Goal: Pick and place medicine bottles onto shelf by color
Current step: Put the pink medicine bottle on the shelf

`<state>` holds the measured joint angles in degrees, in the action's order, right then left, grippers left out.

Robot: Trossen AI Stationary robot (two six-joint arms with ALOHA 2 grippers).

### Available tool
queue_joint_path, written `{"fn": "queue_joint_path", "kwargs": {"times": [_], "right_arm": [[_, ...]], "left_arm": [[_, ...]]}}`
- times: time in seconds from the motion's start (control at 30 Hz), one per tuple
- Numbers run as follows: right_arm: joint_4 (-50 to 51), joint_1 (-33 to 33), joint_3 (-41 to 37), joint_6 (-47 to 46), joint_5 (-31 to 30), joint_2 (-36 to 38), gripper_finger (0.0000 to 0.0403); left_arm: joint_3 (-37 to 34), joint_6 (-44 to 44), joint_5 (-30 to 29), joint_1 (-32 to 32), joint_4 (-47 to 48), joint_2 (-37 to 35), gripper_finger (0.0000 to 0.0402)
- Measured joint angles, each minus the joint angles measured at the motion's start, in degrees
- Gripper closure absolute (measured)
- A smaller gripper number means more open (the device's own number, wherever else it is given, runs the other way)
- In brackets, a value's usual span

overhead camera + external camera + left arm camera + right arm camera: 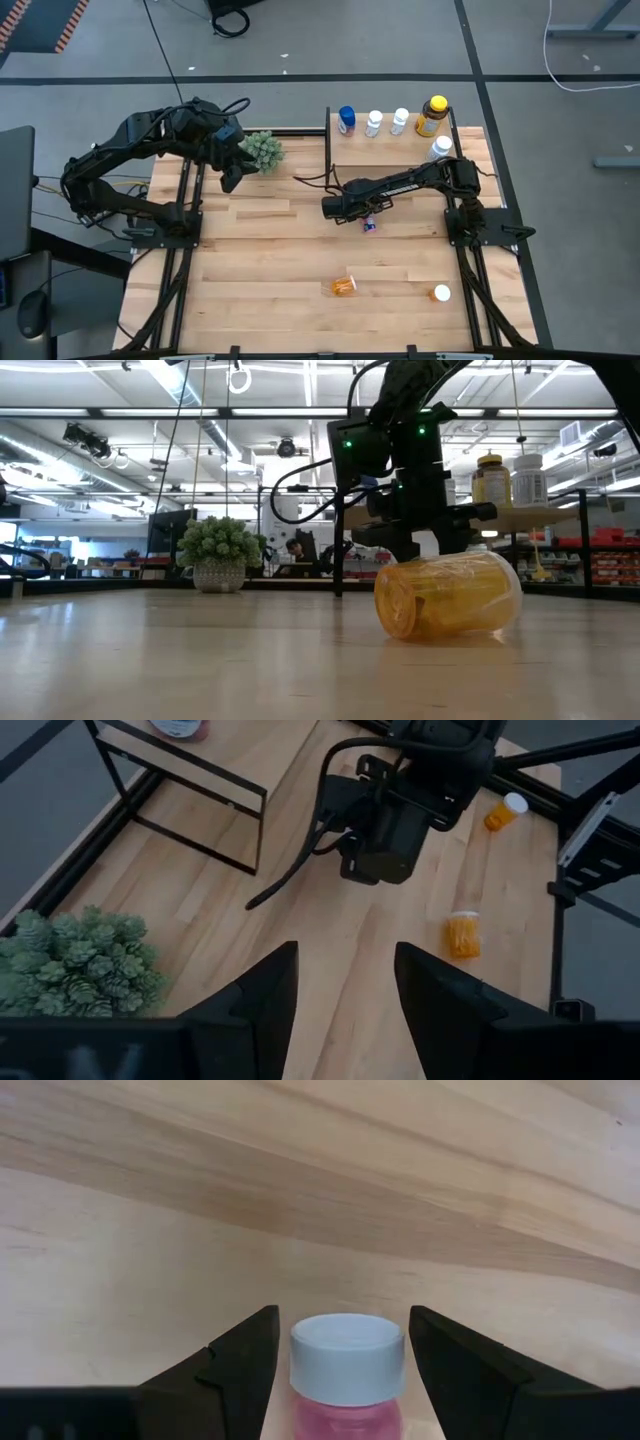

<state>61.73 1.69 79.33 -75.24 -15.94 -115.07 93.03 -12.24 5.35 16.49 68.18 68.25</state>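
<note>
1. Left gripper (231, 178) hangs over the table's left rear, just beside the green plant (262, 150). Its fingers (265, 995) stand apart with nothing between them.
2. Open room: bare tabletop (260, 280) spans the left and centre front. The shelf (470, 150) sits along the rear right edge, its black divider (328, 135) at its left end.
3. Right gripper (340, 1355) is low over mid-table, in front of the shelf. Its fingers flank a white-capped pink bottle (347, 1370); gaps show on both sides, so it is not clamped.
4. Hidden: in the high view that bottle (370, 224) shows only partly under the gripper; its label cannot be read.
5. Count on the shelf: one blue bottle (346, 120), three white bottles (374, 123) (399, 121) (441, 148), one amber bottle with yellow cap (432, 116).
6. Count on the tabletop front: two orange bottles, one lying (344, 286), one farther right (440, 293).
</note>
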Motion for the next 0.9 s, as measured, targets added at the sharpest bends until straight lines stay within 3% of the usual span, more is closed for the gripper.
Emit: {"fn": "queue_joint_path", "kwargs": {"times": [0.4, 0.6, 0.9], "right_arm": [[1.0, -1.1, -0.3, -3.8, 0.3, 0.0, 0.017], [-2.6, -2.6, -5.3, -7.9, 2.9, 0.5, 0.017], [-1.9, -3.3, -4.0, -7.3, 1.2, 0.1, 0.017]], "left_arm": [[0.0, -0.2, -0.2, 0.0, 0.5, 0.0, 0.0224], [0.0, -0.3, -0.2, 0.0, 2.0, 0.0, 0.0227], [0.0, 0.0, -0.2, 0.0, 3.3, 0.0, 0.0225]]}}
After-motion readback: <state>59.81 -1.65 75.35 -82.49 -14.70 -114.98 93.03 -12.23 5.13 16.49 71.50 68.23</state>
